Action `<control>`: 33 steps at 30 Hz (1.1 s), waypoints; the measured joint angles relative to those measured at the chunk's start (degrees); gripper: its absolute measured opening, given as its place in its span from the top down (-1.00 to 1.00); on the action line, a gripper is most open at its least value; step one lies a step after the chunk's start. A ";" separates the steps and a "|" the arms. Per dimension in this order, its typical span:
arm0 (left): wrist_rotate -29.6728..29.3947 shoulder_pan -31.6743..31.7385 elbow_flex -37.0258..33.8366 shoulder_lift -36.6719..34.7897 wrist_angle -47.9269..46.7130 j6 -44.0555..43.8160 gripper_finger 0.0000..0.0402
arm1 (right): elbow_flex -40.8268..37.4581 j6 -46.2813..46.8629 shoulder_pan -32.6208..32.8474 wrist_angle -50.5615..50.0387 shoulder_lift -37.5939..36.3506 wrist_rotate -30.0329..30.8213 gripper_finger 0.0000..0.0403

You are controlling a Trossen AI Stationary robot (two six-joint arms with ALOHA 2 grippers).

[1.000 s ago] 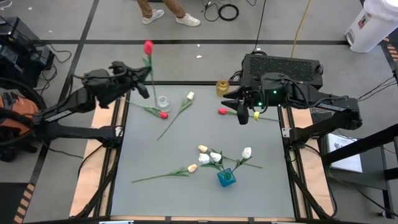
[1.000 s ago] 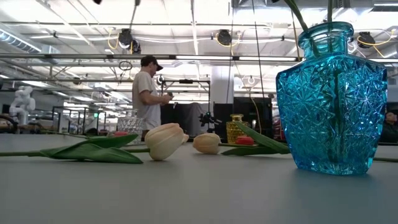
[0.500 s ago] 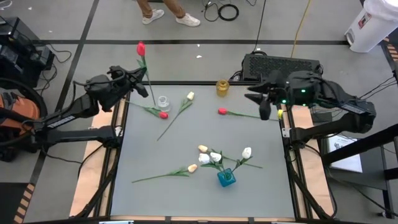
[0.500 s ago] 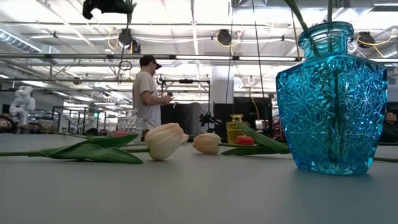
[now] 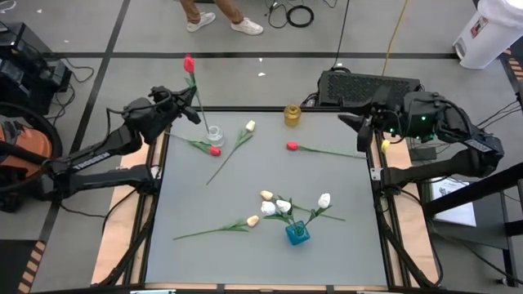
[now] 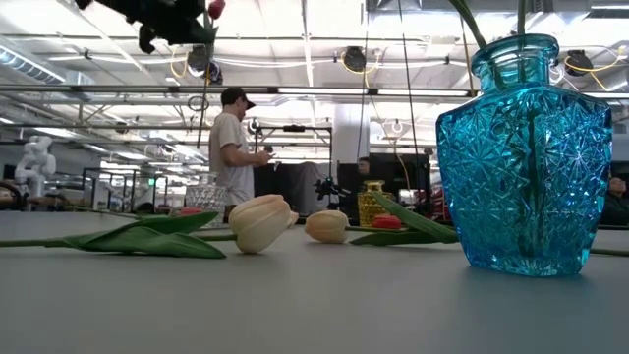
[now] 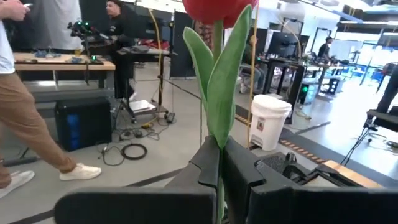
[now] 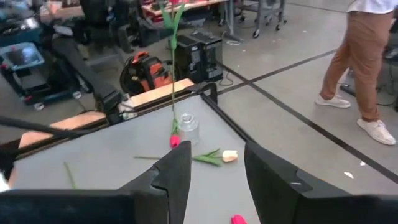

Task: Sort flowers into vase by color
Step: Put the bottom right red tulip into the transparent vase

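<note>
My left gripper (image 5: 178, 104) is shut on a red tulip (image 5: 189, 64) that stands upright at the table's far left corner. Its stem reaches down beside the small clear vase (image 5: 214, 133). In the low view the left gripper (image 6: 162, 15) shows at the top with the red head (image 6: 214, 8). My right gripper (image 5: 364, 131) is open above the table's right edge, touching nothing. A second red tulip (image 5: 292, 146) lies flat just left of the right gripper, and a third red tulip (image 5: 214, 150) lies by the clear vase. White tulips stand in the blue vase (image 5: 297, 233). My left gripper pinches the red tulip's stem (image 7: 219, 163) between its two fingers, just below the leaves. The fingers lie across the stem. The tulip stands upright, head (image 7: 214, 7) above the fingers and lower stem (image 8: 173, 74) hanging down beside the clear vase (image 8: 188, 127).
Cream tulips lie loose: one at the far middle (image 5: 249, 126), one near the blue vase (image 5: 266, 195), one toward the near left (image 5: 252, 220). A small yellow vase (image 5: 292, 114) stands at the far edge. A person (image 6: 231, 147) stands beyond the table.
My right gripper has drawn back from the lying red tulip toward the table's right edge, staying open. My left gripper has carried the upright tulip a little toward the clear vase and come down into the top of the low view.
</note>
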 joint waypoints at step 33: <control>25.66 15.90 -0.73 10.68 7.91 -0.18 0.96 | 0.00 7.12 0.01 7.61 11.56 2.41 0.30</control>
